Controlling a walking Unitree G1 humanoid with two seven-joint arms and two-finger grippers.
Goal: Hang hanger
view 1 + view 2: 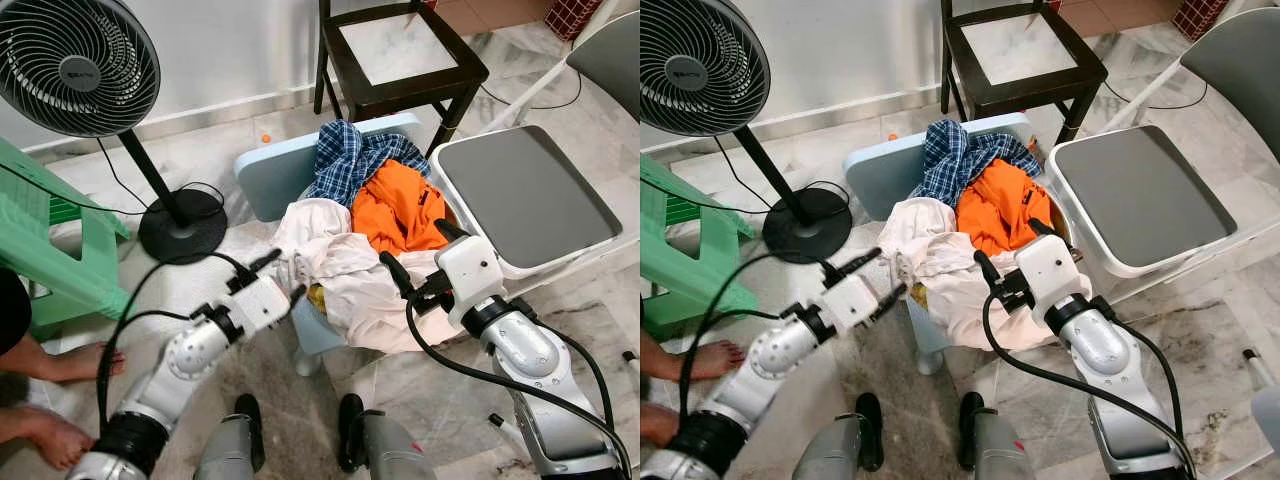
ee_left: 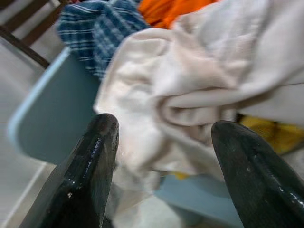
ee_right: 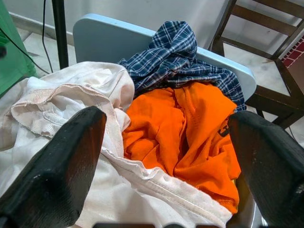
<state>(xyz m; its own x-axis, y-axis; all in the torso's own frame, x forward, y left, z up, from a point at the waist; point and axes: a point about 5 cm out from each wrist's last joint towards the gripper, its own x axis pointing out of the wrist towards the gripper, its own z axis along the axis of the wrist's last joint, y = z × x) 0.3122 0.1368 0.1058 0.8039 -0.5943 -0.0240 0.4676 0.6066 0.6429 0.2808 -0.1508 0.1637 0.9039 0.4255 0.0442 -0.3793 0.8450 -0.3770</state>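
Heaped a pile of clothes on the blue chair [image 1: 272, 178] in the middle: cream cloth [image 1: 335, 265] on the near side, orange shirt [image 1: 400, 205] behind it, checked shirt [image 1: 350, 160] at the far end, draped over the chair back. Held the left hand [image 1: 286, 275] low at the near left edge of the pile, just beside the cream cloth, with both fingers spread apart and nothing between them. Probably put there to grab or lift that cloth. Held the right hand [image 1: 418, 252] at the near right edge, over the cream cloth and close to the orange shirt, also spread wide and gripping nothing. Probably set one hand on each side so as to dig into the pile from both ends. Could not tell where the hanger lay; maybe buried under the clothes, but only a guess. So could not tell which way its hook pointed, nor how its long bar ran. Likely needed to move the clothes aside first to find it.
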